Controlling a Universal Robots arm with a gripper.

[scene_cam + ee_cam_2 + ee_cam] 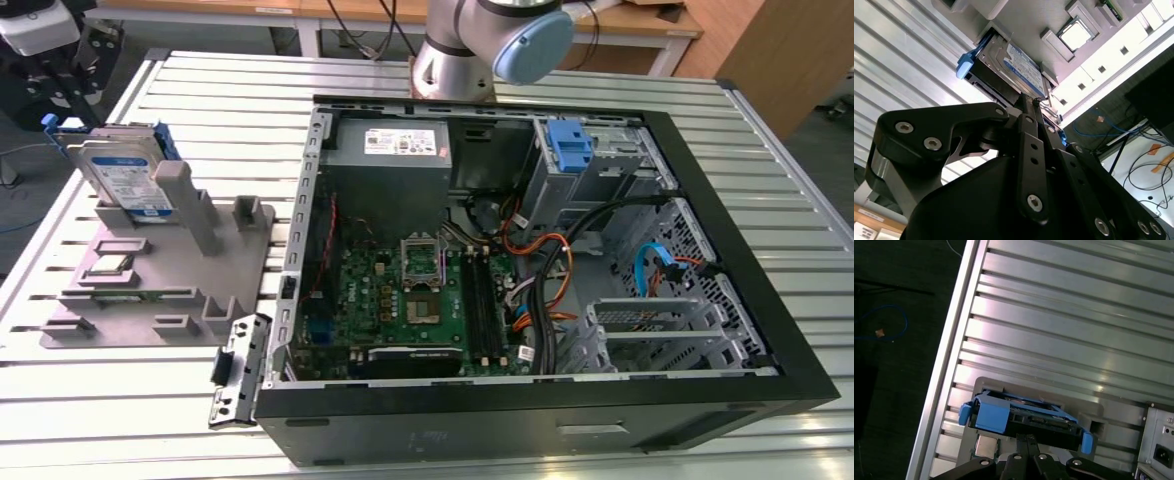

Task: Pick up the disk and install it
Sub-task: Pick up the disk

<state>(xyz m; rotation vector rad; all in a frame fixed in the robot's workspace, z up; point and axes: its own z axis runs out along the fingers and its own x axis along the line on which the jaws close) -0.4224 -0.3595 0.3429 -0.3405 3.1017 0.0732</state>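
Observation:
The disk is a silver hard drive with a white-and-blue label and blue rails. It stands on edge in a slot of the grey fixture on the exterior view's left. Both wrist views look along my black fingers at it: the disk shows its blue-railed end, and the disk its label. My gripper hangs just above and behind the disk's upper end. In both wrist views the gripper has its fingers together, tips at the disk's edge with nothing between them.
The open computer case fills the middle and right, with a grey power supply, a blue latch on the drive bay and loose cables. A processor chip lies on the fixture. All rests on a slatted metal table.

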